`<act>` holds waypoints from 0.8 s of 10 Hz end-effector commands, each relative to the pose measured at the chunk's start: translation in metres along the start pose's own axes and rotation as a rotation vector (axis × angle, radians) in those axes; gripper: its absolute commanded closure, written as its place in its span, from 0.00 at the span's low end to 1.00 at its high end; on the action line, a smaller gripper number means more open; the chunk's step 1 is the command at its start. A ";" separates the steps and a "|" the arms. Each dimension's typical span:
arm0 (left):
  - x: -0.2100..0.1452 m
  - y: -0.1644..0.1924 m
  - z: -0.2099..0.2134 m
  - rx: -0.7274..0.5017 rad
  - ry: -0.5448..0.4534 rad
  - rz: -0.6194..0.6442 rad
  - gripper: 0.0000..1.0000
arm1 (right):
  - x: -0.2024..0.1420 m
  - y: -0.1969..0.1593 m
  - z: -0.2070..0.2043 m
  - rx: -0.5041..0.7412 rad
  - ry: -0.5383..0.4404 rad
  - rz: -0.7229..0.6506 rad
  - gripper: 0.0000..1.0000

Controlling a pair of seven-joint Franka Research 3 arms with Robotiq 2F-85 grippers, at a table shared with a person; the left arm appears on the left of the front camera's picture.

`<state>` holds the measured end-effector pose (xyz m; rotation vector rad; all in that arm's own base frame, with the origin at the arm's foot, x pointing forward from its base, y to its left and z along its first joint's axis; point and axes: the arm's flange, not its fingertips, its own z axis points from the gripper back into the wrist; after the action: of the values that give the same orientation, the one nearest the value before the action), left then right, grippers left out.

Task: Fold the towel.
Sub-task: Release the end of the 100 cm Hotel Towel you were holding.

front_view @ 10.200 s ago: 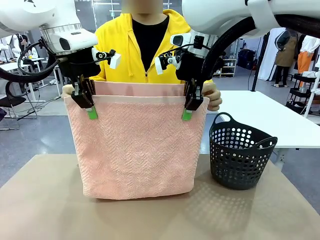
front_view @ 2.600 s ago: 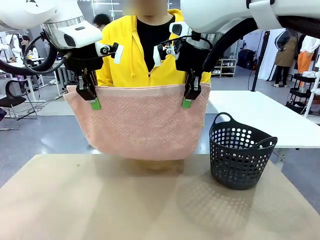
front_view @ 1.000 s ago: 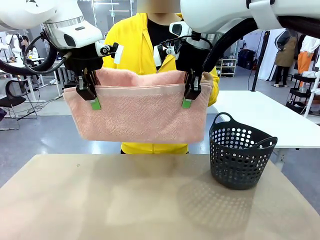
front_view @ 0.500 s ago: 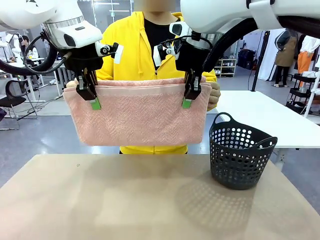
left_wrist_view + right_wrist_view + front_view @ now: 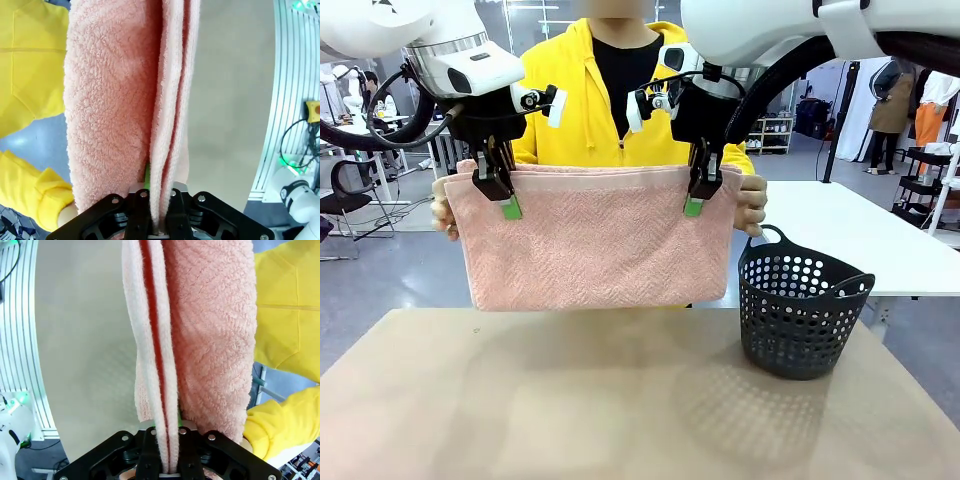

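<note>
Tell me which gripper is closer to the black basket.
The right gripper, clamped on the towel's top edge at the end next to the basket; the left gripper holds the opposite end.

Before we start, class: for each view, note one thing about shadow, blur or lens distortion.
Front view: evenly lit and sharp; the basket throws a soft, hole-dotted shadow on the table. Left wrist view: the towel is crisp up close, while the rail at the right edge bows, a wide-angle effect. Right wrist view: deep red shade sits between the towel's layers.
</note>
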<state>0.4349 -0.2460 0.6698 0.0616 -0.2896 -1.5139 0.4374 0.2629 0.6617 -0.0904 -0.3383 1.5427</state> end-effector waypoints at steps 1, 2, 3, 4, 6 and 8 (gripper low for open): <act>0.000 0.002 0.003 0.006 -0.004 -0.005 1.00 | -0.002 -0.001 0.001 -0.007 0.008 0.003 1.00; 0.000 0.002 0.003 0.006 -0.004 -0.005 1.00 | -0.002 -0.001 0.001 -0.007 0.008 0.003 1.00; 0.000 0.002 0.003 0.006 -0.004 -0.005 1.00 | -0.002 -0.001 0.001 -0.007 0.008 0.003 1.00; 0.000 0.002 0.003 0.006 -0.004 -0.005 1.00 | -0.002 -0.001 0.001 -0.007 0.008 0.003 1.00; 0.000 0.002 0.003 0.006 -0.004 -0.005 1.00 | -0.002 -0.001 0.001 -0.007 0.008 0.003 1.00; 0.000 0.002 0.003 0.006 -0.004 -0.005 1.00 | -0.002 -0.001 0.001 -0.007 0.008 0.003 1.00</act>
<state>0.4349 -0.2461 0.6700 0.0617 -0.2900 -1.5140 0.4369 0.2634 0.6615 -0.0901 -0.3363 1.5441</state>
